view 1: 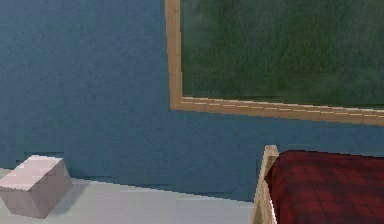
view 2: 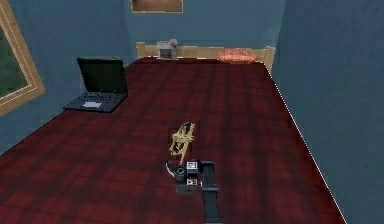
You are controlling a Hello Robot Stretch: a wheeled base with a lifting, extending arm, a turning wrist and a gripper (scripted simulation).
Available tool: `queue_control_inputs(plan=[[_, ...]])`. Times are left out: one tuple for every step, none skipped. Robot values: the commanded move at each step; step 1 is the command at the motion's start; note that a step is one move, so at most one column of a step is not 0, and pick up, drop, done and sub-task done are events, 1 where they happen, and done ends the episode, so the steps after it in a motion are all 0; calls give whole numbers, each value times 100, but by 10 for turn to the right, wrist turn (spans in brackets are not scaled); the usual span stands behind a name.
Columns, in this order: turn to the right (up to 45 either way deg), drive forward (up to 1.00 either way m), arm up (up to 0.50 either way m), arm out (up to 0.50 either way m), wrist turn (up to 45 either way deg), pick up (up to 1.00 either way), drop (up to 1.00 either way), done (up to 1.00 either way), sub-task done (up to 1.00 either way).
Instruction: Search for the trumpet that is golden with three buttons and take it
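The gripper (view 2: 172,168) is near one golden trumpet (view 2: 183,136) on the plaid bed (view 2: 250,120) — whether it holds anything cannot be told; one laptop (view 2: 100,85) sits well apart.

I count one bed (view 2: 90,140) under a single dark red plaid cover. On it lie one black laptop (view 2: 98,84), one golden trumpet (view 2: 183,135) and one orange pillow (view 2: 238,56). One small pale thing (view 2: 167,46) stands at the far end, and I cannot tell what it is. My one arm (view 2: 211,195) carries one gripper (view 2: 172,168). The arm side view gives two wood-framed wall pieces: one left panel (view 2: 12,60) and one top panel (view 2: 157,5). The forward view gives one green framed board (view 1: 280,50), one pale box (view 1: 35,185) and one wooden bedpost (view 1: 267,180).
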Motion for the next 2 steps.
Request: queue_control_inputs(plan=[[0, 0, 10, 0, 0, 0, 0, 0, 0], [0, 0, 0, 0, 0, 0, 0, 100, 0]])
